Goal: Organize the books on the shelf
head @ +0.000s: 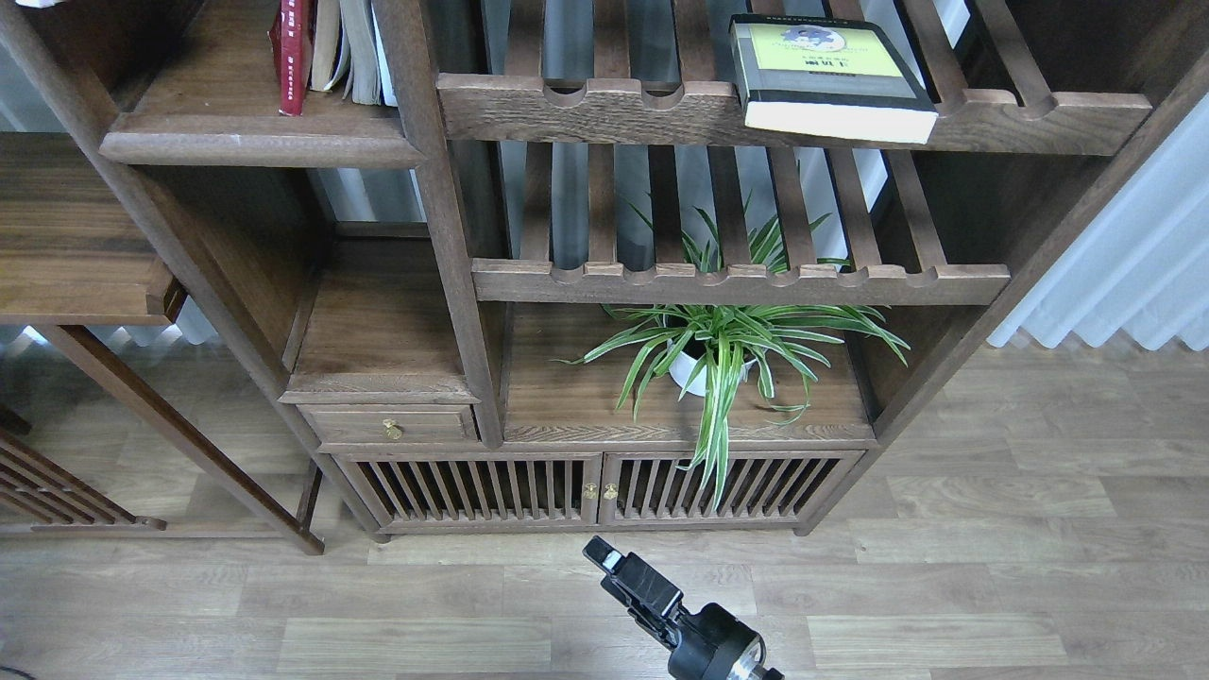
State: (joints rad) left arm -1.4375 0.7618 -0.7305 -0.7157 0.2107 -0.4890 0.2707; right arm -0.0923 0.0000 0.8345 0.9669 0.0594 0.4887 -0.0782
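A red book (291, 57) stands upright on the solid dark-brown shelf (255, 149) at the upper left. Pale books (348, 47) lean beside it on its right; their covers are cut off by the top edge. The thick yellow-green book with a dark border (831, 76) lies flat on the upper slatted rack (604, 109), its page edge overhanging the front rail. My right gripper (604, 555) is low over the floor at the bottom centre, far from all the books; its fingers cannot be told apart. My left gripper is out of view.
A potted spider plant (718, 354) stands on the low cabinet top under the second slatted rack (737, 283). A small drawer (392, 425) and slatted cabinet doors (595, 489) are below. A side table (66, 236) is at left. A white sliver (28, 3) shows at the top-left corner.
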